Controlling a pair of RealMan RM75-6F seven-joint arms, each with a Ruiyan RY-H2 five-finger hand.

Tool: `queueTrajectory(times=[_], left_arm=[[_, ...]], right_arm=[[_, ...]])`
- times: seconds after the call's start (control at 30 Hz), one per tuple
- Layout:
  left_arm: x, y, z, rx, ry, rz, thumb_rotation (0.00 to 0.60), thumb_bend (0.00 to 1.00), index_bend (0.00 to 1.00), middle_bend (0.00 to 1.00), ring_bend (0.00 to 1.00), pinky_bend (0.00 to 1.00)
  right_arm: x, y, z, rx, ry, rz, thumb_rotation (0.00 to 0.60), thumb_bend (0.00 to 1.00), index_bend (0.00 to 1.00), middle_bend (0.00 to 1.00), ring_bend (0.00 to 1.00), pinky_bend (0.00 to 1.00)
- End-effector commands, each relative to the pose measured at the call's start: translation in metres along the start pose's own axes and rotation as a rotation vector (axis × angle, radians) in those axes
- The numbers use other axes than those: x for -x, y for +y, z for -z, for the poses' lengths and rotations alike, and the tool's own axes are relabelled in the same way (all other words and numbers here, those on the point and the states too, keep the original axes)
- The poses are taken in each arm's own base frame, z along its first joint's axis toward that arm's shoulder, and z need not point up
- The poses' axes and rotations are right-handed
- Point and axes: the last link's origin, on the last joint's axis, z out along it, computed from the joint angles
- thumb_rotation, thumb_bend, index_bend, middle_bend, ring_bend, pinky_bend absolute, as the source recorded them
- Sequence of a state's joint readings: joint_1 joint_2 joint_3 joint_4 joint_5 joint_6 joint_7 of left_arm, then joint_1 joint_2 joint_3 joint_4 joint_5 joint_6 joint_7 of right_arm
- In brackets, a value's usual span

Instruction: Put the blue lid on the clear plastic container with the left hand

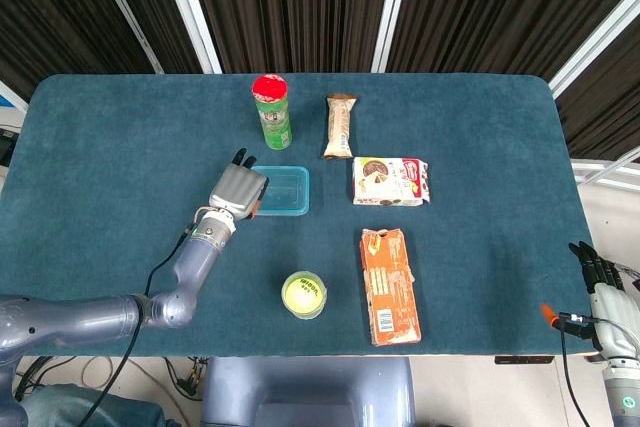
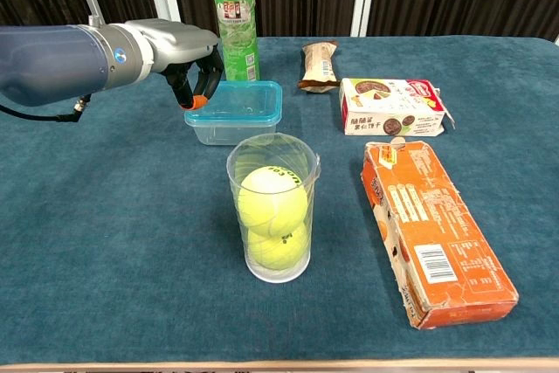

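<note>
The clear plastic container [image 1: 281,193] [image 2: 234,123] stands mid-table with the blue lid [image 1: 279,188] [image 2: 237,100] lying flat on its rim. My left hand [image 1: 238,190] [image 2: 188,63] hovers just off the container's left edge, fingers bent downward and apart, holding nothing. Its orange-tipped fingers [image 2: 194,98] hang close to the lid's left corner; I cannot tell if they touch it. My right hand [image 1: 603,287] rests off the table at the lower right of the head view, fingers stretched out and empty.
A green chips can [image 1: 271,112] [image 2: 233,19] stands right behind the container. A snack bar [image 1: 340,126], a cookie box [image 1: 391,181] and an orange carton [image 1: 389,285] lie to the right. A clear cup with tennis balls [image 2: 272,207] stands in front.
</note>
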State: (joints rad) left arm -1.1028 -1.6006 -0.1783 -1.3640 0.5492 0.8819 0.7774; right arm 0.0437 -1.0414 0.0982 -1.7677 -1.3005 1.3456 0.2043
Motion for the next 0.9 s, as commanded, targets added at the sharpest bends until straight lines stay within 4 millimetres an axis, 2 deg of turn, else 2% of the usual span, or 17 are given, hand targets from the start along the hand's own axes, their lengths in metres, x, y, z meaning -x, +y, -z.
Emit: queueTrajectory(times=[0.03, 0.53, 0.9], left_arm=[[0.004, 0.000, -0.001, 0.003, -0.009, 0.006, 0.600, 0.50, 0.66, 0.53, 0.12, 0.05], [0.014, 0.005, -0.007, 0.016, -0.030, 0.000, 0.600, 0.50, 0.66, 0.54, 0.12, 0.05], [0.022, 0.001, -0.009, 0.005, -0.042, -0.002, 0.600, 0.50, 0.66, 0.54, 0.12, 0.05]], right_arm=[[0.000, 0.000, 0.000, 0.000, 0.000, 0.000, 0.600, 0.29, 0.07, 0.00, 0.00, 0.00], [-0.001, 0.000, 0.000, 0.002, 0.001, -0.003, 0.600, 0.29, 0.07, 0.00, 0.00, 0.00], [-0.001, 0.000, -0.001, 0.002, 0.001, -0.005, 0.600, 0.29, 0.07, 0.00, 0.00, 0.00]])
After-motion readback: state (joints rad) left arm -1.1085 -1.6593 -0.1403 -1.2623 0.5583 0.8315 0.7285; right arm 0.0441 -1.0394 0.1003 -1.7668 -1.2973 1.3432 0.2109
